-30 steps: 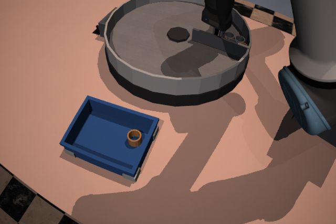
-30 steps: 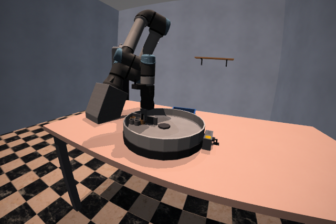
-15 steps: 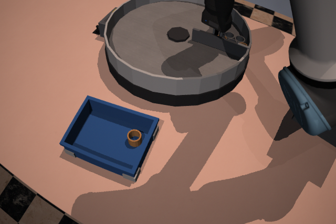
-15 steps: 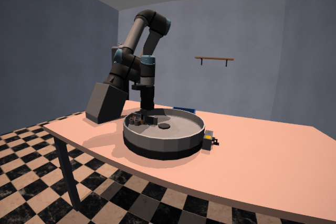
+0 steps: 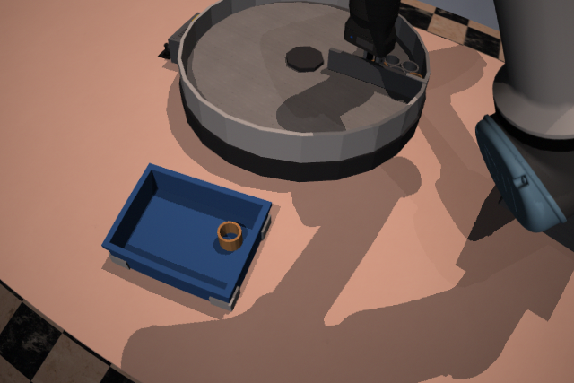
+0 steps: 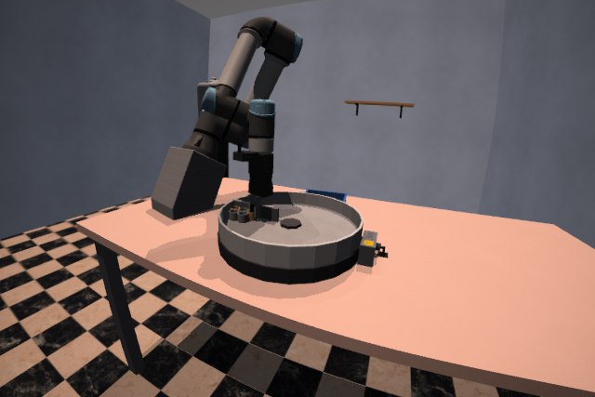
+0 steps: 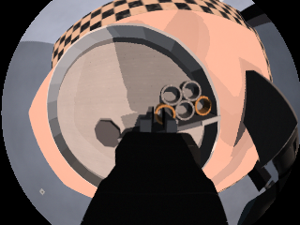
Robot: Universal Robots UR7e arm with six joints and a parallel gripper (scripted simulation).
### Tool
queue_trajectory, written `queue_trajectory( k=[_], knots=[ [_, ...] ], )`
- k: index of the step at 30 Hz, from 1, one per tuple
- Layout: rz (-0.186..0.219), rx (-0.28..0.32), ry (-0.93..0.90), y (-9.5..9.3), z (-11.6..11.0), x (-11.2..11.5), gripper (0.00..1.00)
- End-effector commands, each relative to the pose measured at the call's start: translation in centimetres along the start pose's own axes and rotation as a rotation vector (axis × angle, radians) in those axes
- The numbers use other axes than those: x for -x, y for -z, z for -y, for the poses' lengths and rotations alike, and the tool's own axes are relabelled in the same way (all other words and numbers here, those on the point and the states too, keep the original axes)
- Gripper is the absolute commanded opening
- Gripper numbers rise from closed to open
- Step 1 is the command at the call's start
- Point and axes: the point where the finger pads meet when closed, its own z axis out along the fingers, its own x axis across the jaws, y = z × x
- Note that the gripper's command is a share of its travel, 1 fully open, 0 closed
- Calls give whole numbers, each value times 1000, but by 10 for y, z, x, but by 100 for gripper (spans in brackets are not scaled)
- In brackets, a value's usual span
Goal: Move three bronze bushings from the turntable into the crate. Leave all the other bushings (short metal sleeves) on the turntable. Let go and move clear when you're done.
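Observation:
One bronze bushing [image 5: 230, 243] stands in the blue crate [image 5: 139, 231] [image 6: 326, 195]. On the grey turntable [image 5: 240, 77] [image 6: 326, 231] [image 7: 89, 84], a second bronze bushing [image 7: 165, 106] stands at my gripper [image 5: 374, 58] [image 6: 255, 208] [image 7: 157, 112]. My gripper is partly open, low behind the divider; in the wrist view one finger is over this ring's opening and the other just left of it. Contact is hidden. A third bronze bushing [image 7: 196, 106] [image 5: 416, 74] stands near the outer wall. Three grey bushings [image 7: 162, 95] [image 7: 200, 90] [image 7: 185, 118] stand close beside them.
A grey upright divider [image 5: 352, 68] runs from near the dark hub [image 5: 304, 58] [image 6: 290, 223] [image 7: 107, 132] to the raised outer wall, right beside the bushings. A small grey box [image 6: 367, 253] is fixed outside the turntable. The crate's walls stand up around its floor.

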Motion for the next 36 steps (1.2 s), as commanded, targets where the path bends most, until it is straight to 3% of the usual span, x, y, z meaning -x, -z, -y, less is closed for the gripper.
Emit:
queue_trajectory(
  k=[1,36],
  knots=[
    [1,-1,0,-1,0,0,40],
    [1,-1,0,-10,0,0,40]
  ],
)
